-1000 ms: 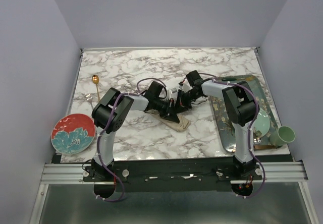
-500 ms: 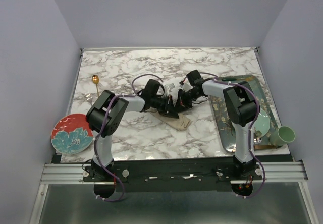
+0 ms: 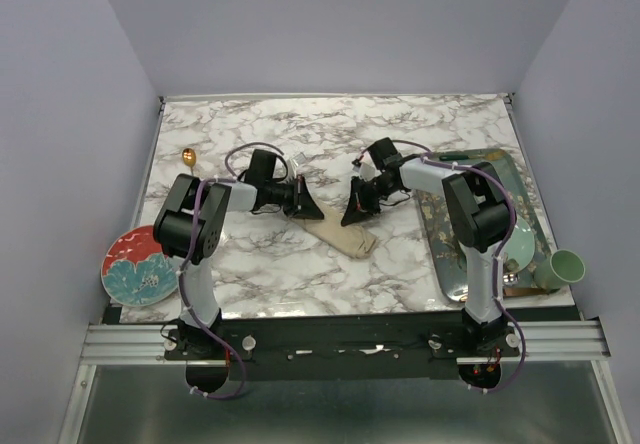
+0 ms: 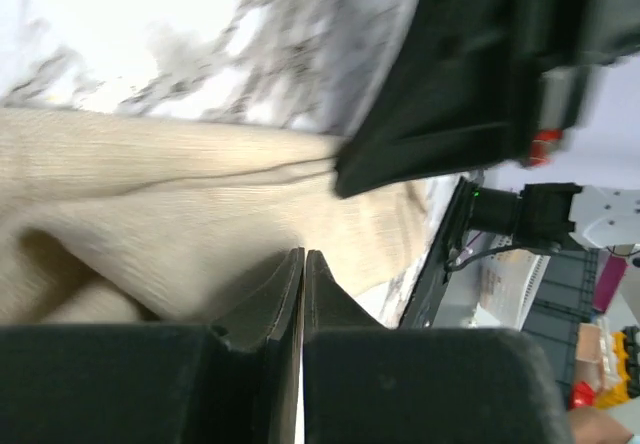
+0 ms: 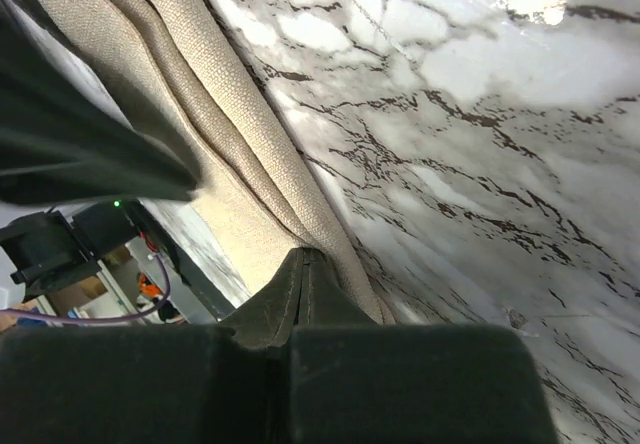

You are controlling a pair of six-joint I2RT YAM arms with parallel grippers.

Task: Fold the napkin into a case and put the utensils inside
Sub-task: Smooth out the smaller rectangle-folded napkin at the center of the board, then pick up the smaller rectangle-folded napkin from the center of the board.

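The napkin (image 3: 346, 236) lies on the marble table as a narrow beige folded strip, running diagonally at mid-table. My left gripper (image 3: 307, 206) is shut and empty, over the strip's upper end; in the left wrist view its tips (image 4: 303, 255) point at the cloth (image 4: 150, 184). My right gripper (image 3: 353, 214) is shut, its tip (image 5: 306, 255) resting at the folded edge of the napkin (image 5: 230, 134). The gold spoon (image 3: 189, 159) and the small fork (image 3: 175, 193) lie at the far left of the table, away from both grippers.
A red flowered plate (image 3: 143, 265) sits at the near left edge. A dark patterned tray (image 3: 448, 249) at the right holds a pale green plate (image 3: 521, 245). A green cup (image 3: 565, 266) stands at its near right corner.
My left arm has pulled back to the left, off the middle of the napkin to its upper-left end. The right gripper has stayed in place.
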